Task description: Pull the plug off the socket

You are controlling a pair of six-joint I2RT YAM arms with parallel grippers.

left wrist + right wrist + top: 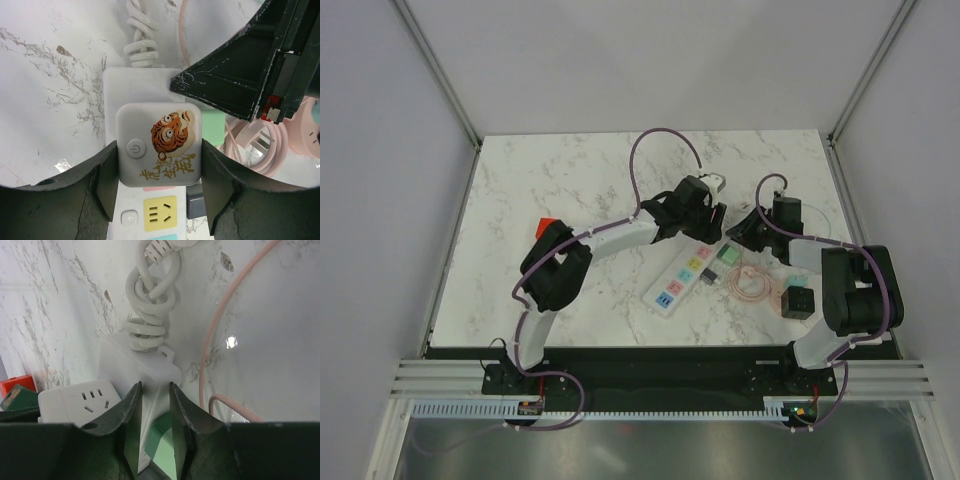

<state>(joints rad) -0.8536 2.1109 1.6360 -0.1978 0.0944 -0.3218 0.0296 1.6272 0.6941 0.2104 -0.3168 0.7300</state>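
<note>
The plug (160, 132), where is it?
Seated on the socket (672, 288), at the end where the white coiled cord (140, 47) leaves it. It's a white square block with a tiger drawing and a round power button on top.
And the socket itself?
Lying flat on the marble table (550, 190), slanted, its row of coloured labels facing up. A pink-labelled outlet comes next along the socket after the plug.
What is the left gripper (159, 150) doing?
Clamped on the plug: its fingers (107, 190) press the two opposite sides, reaching down from above the socket.
The right gripper (155, 390)?
Down at the socket's cord end, just beside the plug. Its jaws stand a narrow slit apart over the socket's edge; whether they pinch it I can't tell.
Anything else near?
A pink cable (752, 283) coiled beside the socket, and a green block (212, 127) just beside its long side.
</note>
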